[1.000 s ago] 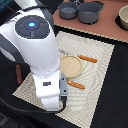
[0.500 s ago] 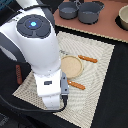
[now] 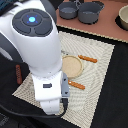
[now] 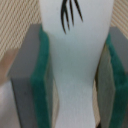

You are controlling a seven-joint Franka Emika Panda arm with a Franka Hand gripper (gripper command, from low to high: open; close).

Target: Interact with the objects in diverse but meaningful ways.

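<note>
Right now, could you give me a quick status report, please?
Gripper shut on white fish. Held above the striped mat. Arm hides the fish in the exterior view; no obstruction visible.

Two grey pots (image 3: 80, 11) (one fish (image 4: 75, 65))

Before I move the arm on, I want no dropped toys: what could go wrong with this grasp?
The white fish sits between the green pads of the pincer, a smooth, narrow piece that may slip or twist. In the exterior view the arm hides the grasp, so a slip may go unseen. The wooden plate lies close by.
</note>
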